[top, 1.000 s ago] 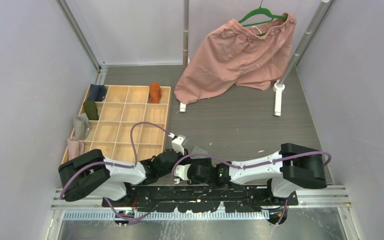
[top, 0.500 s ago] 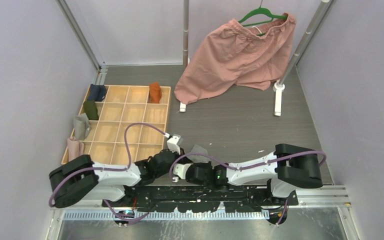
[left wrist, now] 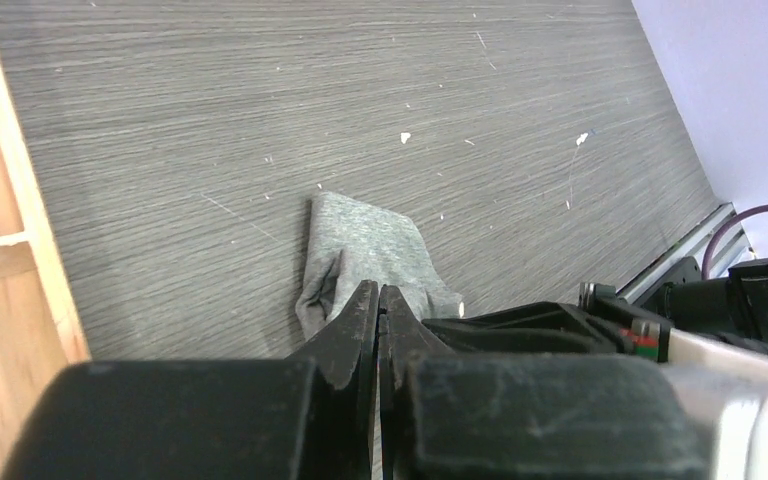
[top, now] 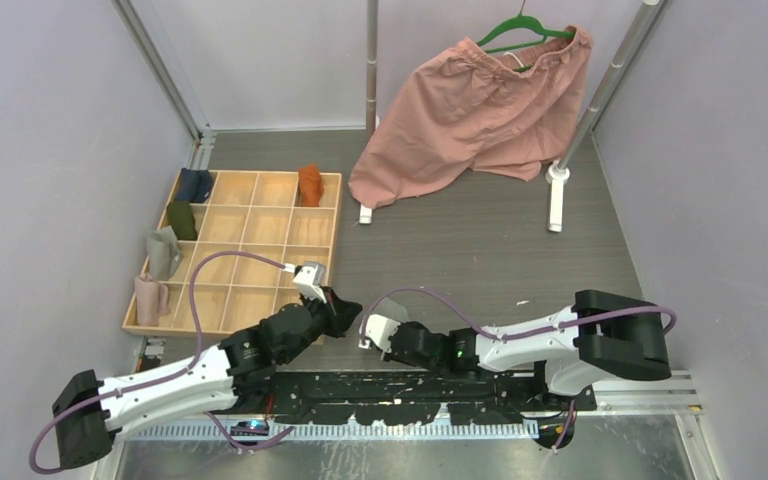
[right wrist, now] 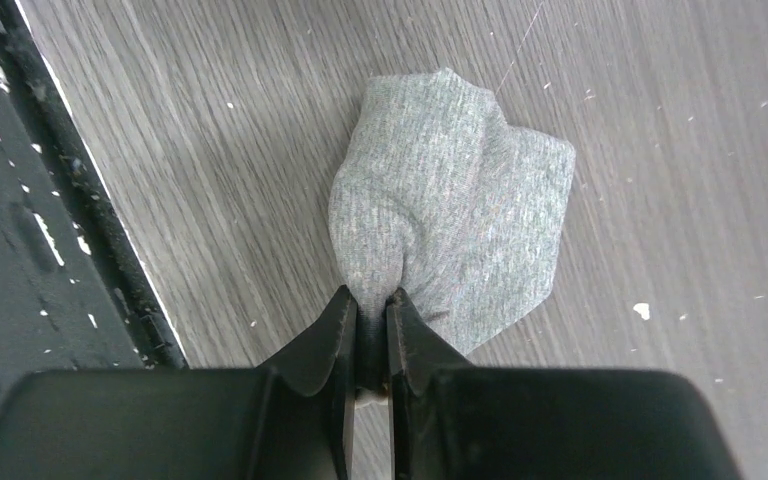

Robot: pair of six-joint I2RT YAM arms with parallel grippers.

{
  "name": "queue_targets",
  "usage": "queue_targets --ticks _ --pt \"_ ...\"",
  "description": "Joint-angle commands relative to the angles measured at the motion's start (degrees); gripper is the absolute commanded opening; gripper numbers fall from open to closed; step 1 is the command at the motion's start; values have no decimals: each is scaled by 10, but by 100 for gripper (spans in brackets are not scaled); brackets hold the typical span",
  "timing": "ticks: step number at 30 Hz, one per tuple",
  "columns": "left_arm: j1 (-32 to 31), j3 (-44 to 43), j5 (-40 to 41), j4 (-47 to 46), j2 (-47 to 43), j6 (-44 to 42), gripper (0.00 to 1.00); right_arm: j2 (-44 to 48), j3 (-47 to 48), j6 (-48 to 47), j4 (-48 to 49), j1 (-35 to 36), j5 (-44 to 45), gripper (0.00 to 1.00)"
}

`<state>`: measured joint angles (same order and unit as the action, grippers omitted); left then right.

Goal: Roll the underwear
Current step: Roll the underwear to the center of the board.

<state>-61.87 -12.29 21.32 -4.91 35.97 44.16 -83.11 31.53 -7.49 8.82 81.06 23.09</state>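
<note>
**Right gripper (right wrist: 370, 305) pinching the near edge of the grey underwear (right wrist: 460, 210); left gripper (left wrist: 378, 300) pressed together, with nothing visibly between its fingers.**

The roll will probably go best if the pinched fold stays low and turns over away from the table's (top: 480, 240) front rail. The left gripper's tips, now raised clear of the cloth, could pin it so it doesn't slide. The garment is a small heathered-grey knit, bunched and rumpled rather than flat, with no trim showing. It lies near the front edge, beside the wooden divider tray (top: 335, 215). The rust-orange underwear (top: 309, 184) sits bundled in a far-row compartment.
</note>
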Motion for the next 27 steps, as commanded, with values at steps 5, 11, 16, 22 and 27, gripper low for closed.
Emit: queue_targets --ticks 5,11,16,22,27 --pt "-2 6 2 31 -16 -12 1 54 -45 134 55 -52 -138 1" --pt "-2 5 -34 -17 10 -30 1 62 -61 191 75 -103 -217 1" --pt "-2 1 -80 -65 48 -49 1 66 -103 257 141 -144 -264 1" --pt "-2 -8 -108 -97 83 -65 1 58 -154 345 237 -172 -277 1" --pt "-2 -19 -117 -118 113 -73 1 47 -192 409 325 -188 -287 1"
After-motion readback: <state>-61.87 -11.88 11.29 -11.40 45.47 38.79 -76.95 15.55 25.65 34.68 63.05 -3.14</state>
